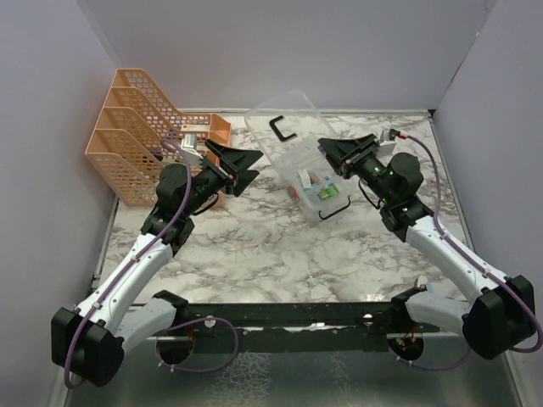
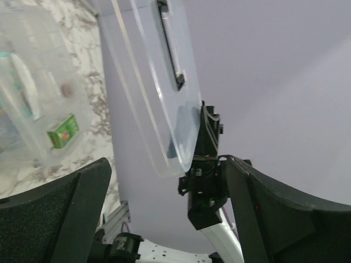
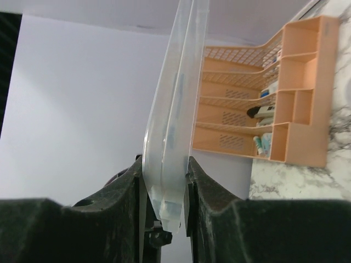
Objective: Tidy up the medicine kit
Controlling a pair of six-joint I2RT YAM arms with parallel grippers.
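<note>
Clear plastic is what the medicine kit (image 1: 321, 193) is made of: a shallow box toward the back middle of the marble bench (image 1: 271, 254), with small packets inside, one of them a green carton (image 2: 63, 130). Its lid (image 1: 297, 114) stands tipped up and back, with a black handle (image 1: 282, 129) on its face. The right pincer (image 3: 163, 175) is clenched on the lid's edge, and its wrist view plainly shows the thin transparent sheet squeezed between both fingers (image 3: 109, 219). The left pincer (image 1: 253, 172) hangs just left of the box, spread wide and gripping nothing; from what I can see it touches neither box nor lid. At the far left, by the wall, is an orange mesh file rack (image 1: 127, 148). Its small orange compartments look empty; its mesh slots hold tubes and boxes. A second black handle (image 1: 333, 209) lies at the box's near edge.
</note>
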